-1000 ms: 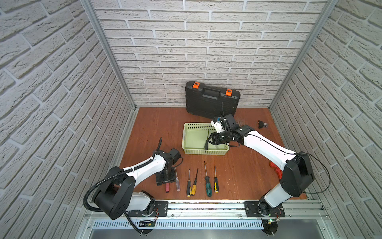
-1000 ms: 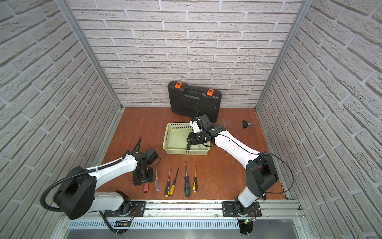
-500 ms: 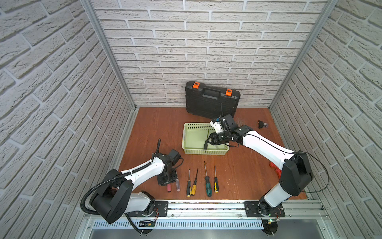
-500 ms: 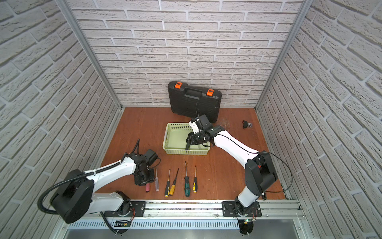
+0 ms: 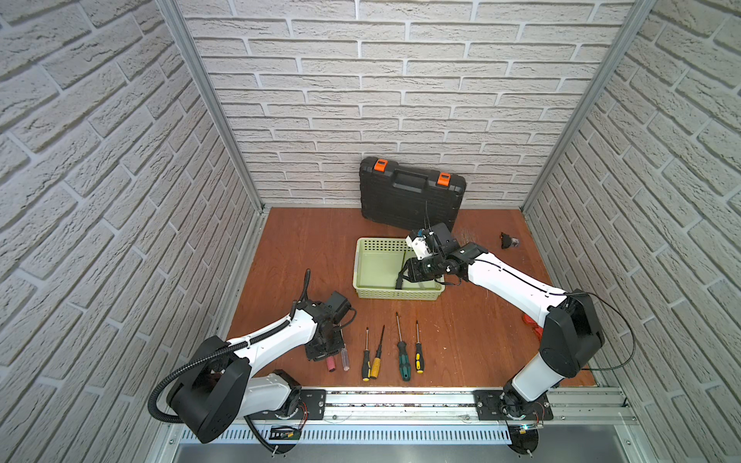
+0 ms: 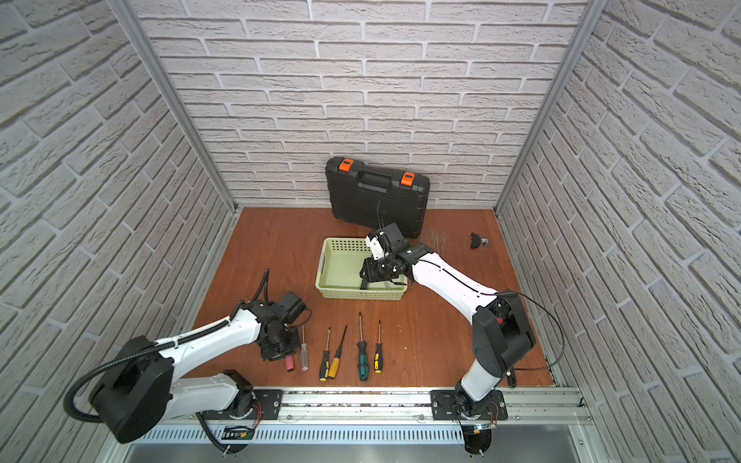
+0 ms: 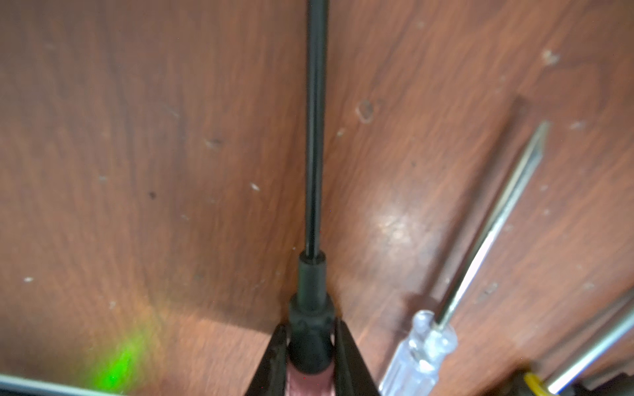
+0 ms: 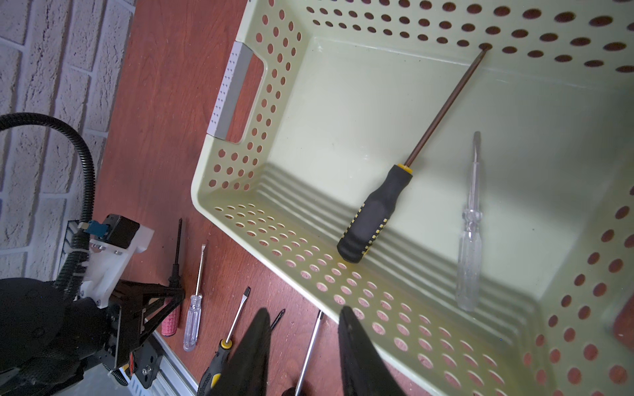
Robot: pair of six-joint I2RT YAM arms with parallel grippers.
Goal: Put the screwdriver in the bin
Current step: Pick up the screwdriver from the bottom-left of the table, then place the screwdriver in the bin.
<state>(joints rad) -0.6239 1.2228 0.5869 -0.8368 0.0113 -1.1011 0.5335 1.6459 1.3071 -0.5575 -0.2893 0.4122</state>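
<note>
Shut tight, the left gripper (image 7: 309, 329) is pinching the screwdriver (image 7: 310, 281) by the black collar where its handle is meeting the shaft, one jaw pressing on each side. The tool is showing a ribbed pinkish-red handle and a long black shaft, and it is lying low near the front edge of the tabletop (image 5: 300, 248), toward the front left corner, at the left end of a row of tools. The right gripper (image 8: 304, 310) is hanging over the front wall of the bin (image 8: 274, 240), its jaws standing apart with nothing between them. The black toolcase (image 5: 409, 196) with orange latches is standing at the back edge. The pale green perforated bin is sitting just in front of it, about mid-tabletop, and is holding a black-and-yellow screwdriver (image 8: 370, 219) and a clear-handled screwdriver (image 8: 468, 260), apart from each other. Bare wood is lying open along the left edge, and a bare strip is running between the bin's front wall and the row. In that row a second clear-handled screwdriver (image 5: 345, 358) is lying just beside the held one, then four other screwdrivers (image 5: 403, 360). A small black object (image 5: 507, 240) is sitting near the back right corner.
</note>
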